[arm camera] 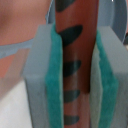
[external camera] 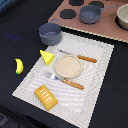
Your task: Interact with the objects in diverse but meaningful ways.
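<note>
**Sausage clamped between the green pads**

Right at the fingers: the two green pads (arm camera: 54, 85) press in from either side of a brown sausage (arm camera: 75, 65) with dark stripes, and it fills the gap completely. The gripper (arm camera: 75, 92) is closed down to the sausage's width, gripping it firmly, with the sausage running lengthwise between the grey finger blocks and sticking out beyond the tips. What lies behind the sausage is too blurred to name.

In the exterior view neither the arm nor the sausage shows. At the centre of the pale striped placemat (external camera: 97, 75) sits the round tan plate (external camera: 68, 66). An orange-handled knife (external camera: 79, 56) lies just off the plate at about 1 o'clock, and an orange-handled fork (external camera: 66, 80) lies just off it at about 6 o'clock. The yellow cheese wedge (external camera: 47, 57) rests on the mat at the plate's 10 o'clock. The orange bread slab (external camera: 45, 96) lies at 7 o'clock near the middle of the mat's front edge. The yellow banana (external camera: 19, 66) lies off the mat on the dark table, out at 9 o'clock. The small grey pot (external camera: 50, 33) stands at 11 o'clock, at the mat's far edge. Beyond it, a toy stove board (external camera: 70, 21) carries a second grey pot (external camera: 90, 14).
</note>
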Controlling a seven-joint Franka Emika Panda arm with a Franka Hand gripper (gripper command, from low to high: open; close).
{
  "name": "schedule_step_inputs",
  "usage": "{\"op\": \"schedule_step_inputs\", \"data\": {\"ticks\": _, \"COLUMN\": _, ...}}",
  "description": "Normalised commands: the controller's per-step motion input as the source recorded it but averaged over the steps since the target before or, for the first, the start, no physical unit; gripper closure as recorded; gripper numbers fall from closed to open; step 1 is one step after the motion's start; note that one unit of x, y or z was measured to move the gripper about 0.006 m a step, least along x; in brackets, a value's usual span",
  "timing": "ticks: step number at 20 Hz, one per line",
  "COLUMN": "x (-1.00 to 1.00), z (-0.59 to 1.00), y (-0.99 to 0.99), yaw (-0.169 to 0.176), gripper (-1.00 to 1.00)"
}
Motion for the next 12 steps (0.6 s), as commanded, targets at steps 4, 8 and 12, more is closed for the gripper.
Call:
{"op": "schedule_step_inputs", "data": {"ticks": 4, "x": -0.61, "z": -0.32, "y": 0.24, "yaw": 0.005, "gripper": 1.00}}
{"op": "schedule_step_inputs", "data": {"ticks": 8, "x": -0.77, "z": -0.22, "y": 0.34, "yaw": 0.013, "gripper": 1.00}}
{"op": "schedule_step_inputs", "data": {"ticks": 12, "x": -0.69, "z": -0.23, "y": 0.34, "yaw": 0.010, "gripper": 1.00}}
